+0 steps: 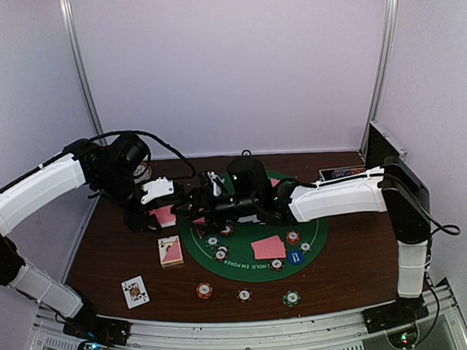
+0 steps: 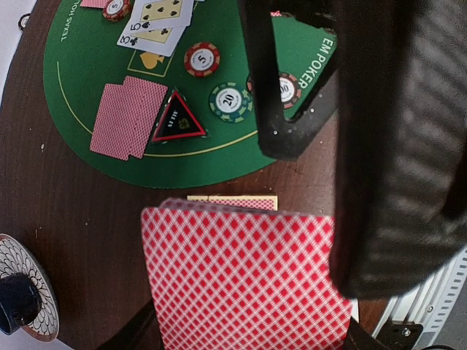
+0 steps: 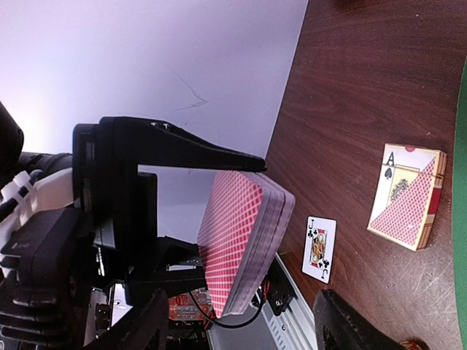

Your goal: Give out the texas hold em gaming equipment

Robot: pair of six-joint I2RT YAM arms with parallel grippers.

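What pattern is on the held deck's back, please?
The deck shows a red diamond lattice; clearest in left wrist view.

A robot lab cell: plain white panels (image 1: 229, 67) on metal posts (image 1: 80, 73) enclose a brown counter (image 1: 105, 258) with bolted arms (image 1: 335, 198).
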